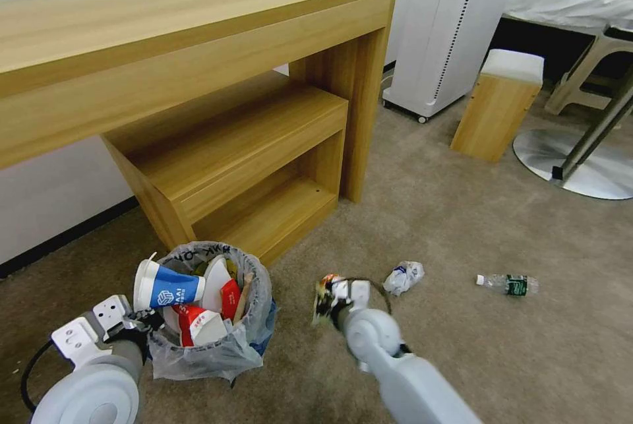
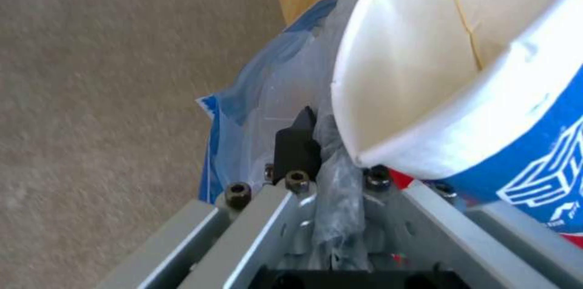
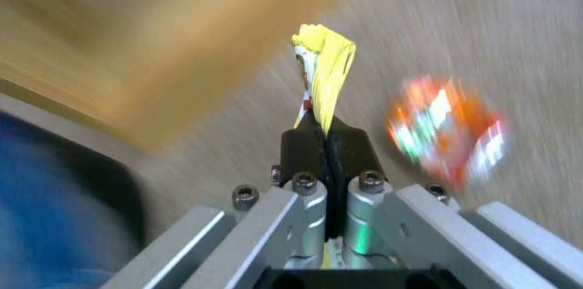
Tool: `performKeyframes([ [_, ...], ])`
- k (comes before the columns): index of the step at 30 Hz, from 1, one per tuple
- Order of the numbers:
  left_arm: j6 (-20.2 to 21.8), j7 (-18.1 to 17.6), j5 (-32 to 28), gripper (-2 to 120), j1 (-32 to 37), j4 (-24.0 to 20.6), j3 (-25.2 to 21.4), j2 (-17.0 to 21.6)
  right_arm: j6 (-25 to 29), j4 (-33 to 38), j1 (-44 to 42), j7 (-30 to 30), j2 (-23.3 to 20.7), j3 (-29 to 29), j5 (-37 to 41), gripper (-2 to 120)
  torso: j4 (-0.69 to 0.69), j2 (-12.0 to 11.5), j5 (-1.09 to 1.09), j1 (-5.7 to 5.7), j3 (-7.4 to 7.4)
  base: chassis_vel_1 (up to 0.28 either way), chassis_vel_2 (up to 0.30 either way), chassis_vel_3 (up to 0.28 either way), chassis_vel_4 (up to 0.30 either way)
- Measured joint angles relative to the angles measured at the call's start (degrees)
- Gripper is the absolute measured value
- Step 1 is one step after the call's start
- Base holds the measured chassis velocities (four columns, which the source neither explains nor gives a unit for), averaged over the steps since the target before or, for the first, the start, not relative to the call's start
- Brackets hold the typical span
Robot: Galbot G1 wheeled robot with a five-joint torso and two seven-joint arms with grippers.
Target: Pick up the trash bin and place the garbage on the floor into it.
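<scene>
The right gripper's [image 3: 328, 136] fingers [image 3: 355, 143] are clenched on a thin yellow wrapper [image 3: 325, 66], which sticks up flat between them. In the head view this gripper [image 1: 333, 299] hangs well above the floor [image 1: 461, 226], to the right of the trash bin [image 1: 214, 318] and not yet over it. An orange-red wrapper [image 3: 446, 132] shows beside the fingers; whether it lies on the carpet or is in the air cannot be told.

The left gripper's [image 2: 319, 152] fingers [image 2: 298, 143] are pinched on the bin's crinkled bag and rim, holding the bin [image 2: 267, 98] at its left side, low before the wooden shelf unit [image 1: 250, 167].

The bin is already well filled: a blue-white paper cup [image 1: 168, 289] lies across its top, with red wrappers [image 1: 227, 299] and white pieces beneath. By my reading the task is far along but not finished. The yellow wrapper has yet to go in, and a crumpled paper [image 1: 404, 277] and a green-labelled plastic bottle [image 1: 509, 284] lie on the floor farther right, well apart from the bin.
</scene>
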Motion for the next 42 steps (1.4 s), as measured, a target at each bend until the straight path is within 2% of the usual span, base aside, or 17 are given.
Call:
performKeyframes([
  [3,0.25,-0.43,-1.17,1,0.05,-0.08,0.68,-0.35,6.07,6.52,-0.41,-8.23,-4.16,1.93,-0.86,0,-0.01,0.00,0.00,0.00,0.00,0.000,0.000,0.000,0.000],
  [4,0.25,-0.43,-1.17,1,0.05,-0.08,0.68,-0.35,6.07,6.52,-0.41,-8.23,-4.16,1.93,-0.86,0,-0.01,0.00,0.00,0.00,0.00,0.000,0.000,0.000,0.000],
  [6,0.36,-0.62,-1.26,1,0.12,-0.30,1.31,-0.68,11.00,10.25,0.26,-15.49,-6.79,3.16,-0.67,0,0.00,0.00,-0.01,0.00,0.00,0.000,0.000,0.000,0.000],
  [7,0.36,-0.62,-1.26,1,0.12,-0.30,1.31,-0.68,11.00,10.25,0.26,-15.49,-6.79,3.16,-0.67,0,0.00,0.00,-0.01,0.00,0.00,0.000,0.000,0.000,0.000],
  [9,0.39,-0.68,-1.21,1,0.40,-0.54,1.71,-1.00,16.60,11.19,0.91,-24.03,-7.59,3.52,-0.47,0,0.00,0.00,-0.01,0.00,0.00,0.000,0.000,0.000,0.000],
  [10,0.41,-0.68,-1.14,1,0.58,-0.58,1.88,-1.21,20.40,10.65,1.21,-29.86,-7.25,3.52,-0.53,0,0.00,0.00,-0.01,0.00,0.00,0.000,0.000,0.000,0.000],
  [11,0.41,-0.68,-1.14,1,0.58,-0.58,1.88,-1.21,20.40,10.65,1.21,-29.86,-7.25,3.52,-0.53,0,0.00,0.00,-0.01,0.00,0.00,0.000,0.000,0.000,0.000],
  [12,0.42,-0.70,-1.08,1,0.71,-0.61,1.97,-1.39,24.77,8.98,1.57,-36.56,-6.34,3.48,-1.01,0,0.00,0.00,-0.02,0.00,0.00,0.000,0.000,0.000,0.000],
  [13,0.42,-0.71,-1.06,1,0.75,-0.63,1.99,-1.45,26.55,8.12,1.73,-39.47,-5.88,3.37,-1.22,0,0.00,0.00,-0.02,0.00,0.00,0.000,0.000,0.000,0.000],
  [14,0.42,-0.71,-1.06,1,0.75,-0.63,1.99,-1.45,26.55,8.12,1.73,-39.47,-5.88,3.37,-1.22,0,0.00,0.00,-0.02,0.00,0.00,0.000,0.000,0.000,0.000],
  [16,0.43,-0.72,-0.95,1,1.02,-1.05,2.37,-1.75,33.31,4.02,2.53,-49.89,-3.65,2.34,-1.57,0,0.01,0.00,-0.02,0.00,0.00,0.000,0.000,0.000,0.000],
  [18,0.44,-0.72,-0.89,1,1.11,-1.28,2.62,-1.87,35.15,2.40,2.78,-52.63,-2.72,1.72,-1.50,0,0.01,0.00,-0.01,0.00,0.01,0.000,0.000,0.000,0.000],
  [20,0.50,-0.76,-0.65,1,1.27,-1.89,3.20,-2.23,38.02,-1.70,3.30,-58.42,-0.90,0.14,-0.08,0,0.01,0.00,-0.02,0.00,0.00,0.000,0.000,0.000,0.000],
  [25,0.52,-0.78,0.13,1,1.54,-2.22,3.85,-2.52,39.49,-6.57,4.19,-64.02,0.63,-2.07,1.23,0,0.00,0.00,-0.02,0.00,0.00,0.000,0.000,0.000,0.000],
  [28,0.52,-0.78,1.00,1,2.05,-2.87,4.44,-2.57,39.85,-10.83,5.80,-70.57,1.20,-2.77,-0.21,0,0.01,0.00,-0.02,0.00,0.01,0.000,0.000,0.000,0.000],
  [32,0.52,-0.75,1.20,1,2.40,-3.65,4.57,-2.48,39.54,-14.23,7.82,-75.20,1.45,-4.49,0.35,0,0.00,0.00,-0.02,0.00,0.01,0.000,0.000,0.000,0.000],
  [42,0.52,-0.69,1.63,1,2.64,-3.92,4.88,-2.81,39.44,-19.10,10.00,-78.16,3.43,-8.79,-0.45,0,0.00,0.00,-0.02,0.00,0.01,0.000,0.000,0.000,0.000],
])
